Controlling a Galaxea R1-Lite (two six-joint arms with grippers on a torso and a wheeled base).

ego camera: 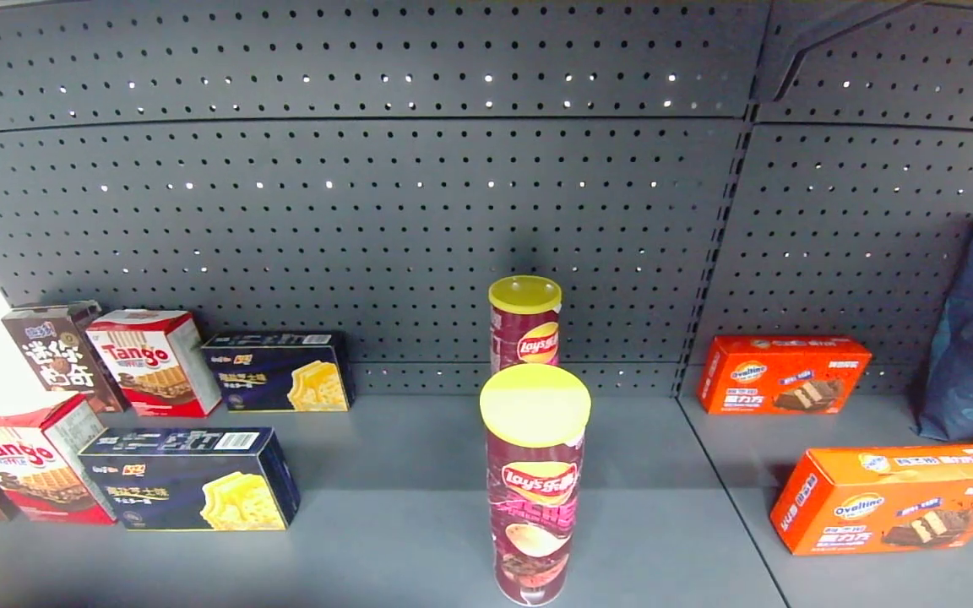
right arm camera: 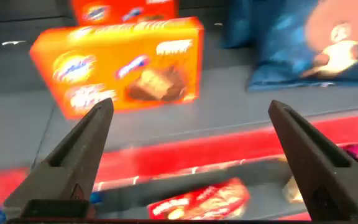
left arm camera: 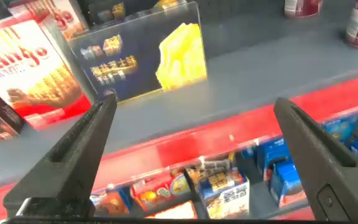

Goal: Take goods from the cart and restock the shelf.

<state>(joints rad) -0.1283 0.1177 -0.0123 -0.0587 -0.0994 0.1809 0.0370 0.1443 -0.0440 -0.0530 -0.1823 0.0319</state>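
Spread and empty, the left end effector faces the navy biscuit box and the right end effector faces the orange box, both just off the shelf's front edge. Upright chip cans stand mid-shelf between them.

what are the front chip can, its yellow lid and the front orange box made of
front chip can: probably a paperboard tube under a glossy printed wrap, judging by its sheen; the core can't be confirmed.
yellow lid: looks like smooth, matte plastic with a thin rim.
front orange box: printed cardboard, slightly glossy, with sharp folded edges and flat faces.
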